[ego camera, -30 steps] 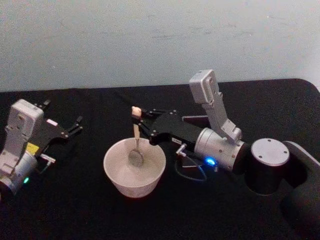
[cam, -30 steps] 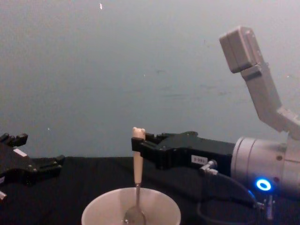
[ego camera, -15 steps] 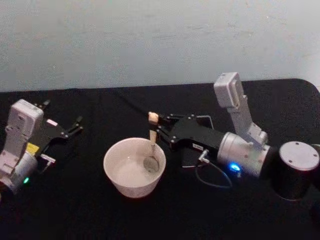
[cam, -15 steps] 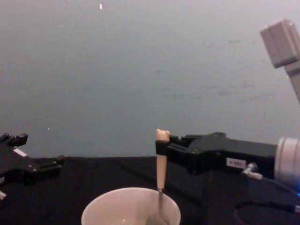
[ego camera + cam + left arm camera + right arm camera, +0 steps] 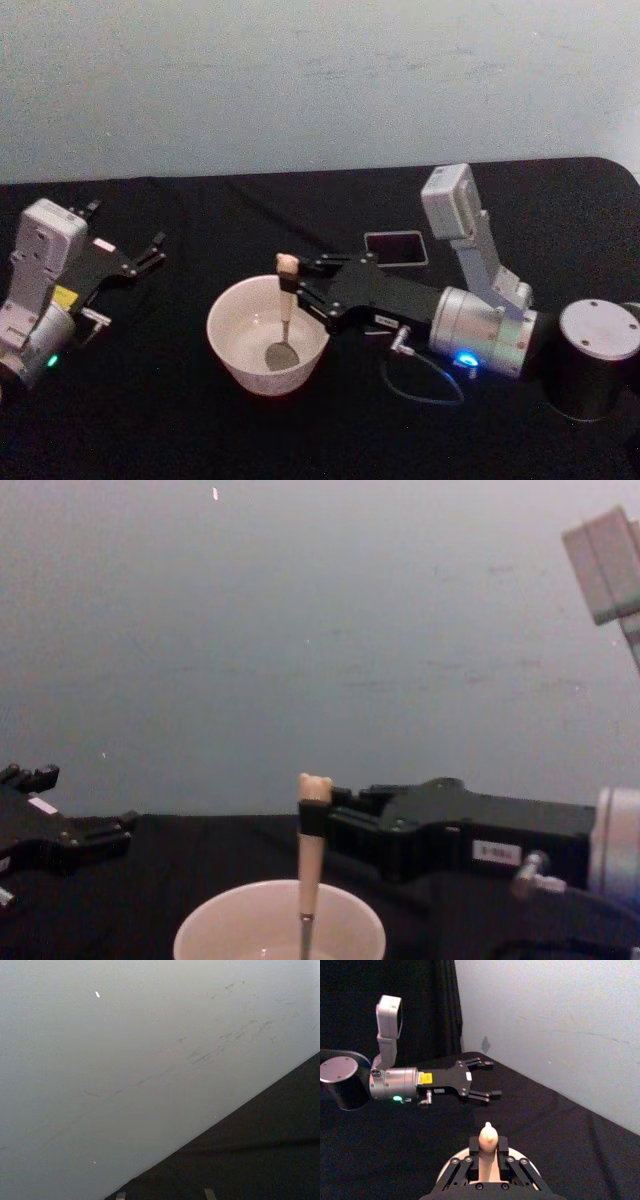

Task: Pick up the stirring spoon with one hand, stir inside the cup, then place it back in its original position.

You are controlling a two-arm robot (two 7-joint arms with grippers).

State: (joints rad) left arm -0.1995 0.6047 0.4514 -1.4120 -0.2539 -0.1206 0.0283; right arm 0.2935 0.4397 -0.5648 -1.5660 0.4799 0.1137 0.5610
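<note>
The cream-white cup (image 5: 252, 372) stands on the black table before me, with its rim low in the chest view (image 5: 205, 932). The stirring spoon (image 5: 285, 312) stands nearly upright in it. Its bear-head top (image 5: 315, 786) rises above the rim and its steel bowl (image 5: 279, 356) rests near the cup's bottom. My right gripper (image 5: 290, 283) is shut on the beige handle just below the bear head, reaching in from the right (image 5: 312, 820). The right wrist view has the handle (image 5: 488, 1136) clamped between the fingers. My left gripper (image 5: 125, 232) rests open at the far left, apart from the cup.
A dark square holder (image 5: 395, 246) stands behind the right arm, further back than the cup. A thin cable (image 5: 425, 388) loops on the cloth under the right wrist. A pale wall closes off the table's far edge. The left gripper (image 5: 491, 1079) lies to the left of the cup.
The right gripper has carried the spoon around inside the cup: from the middle to the right side, then back left and toward the near side. The left arm has not moved.
</note>
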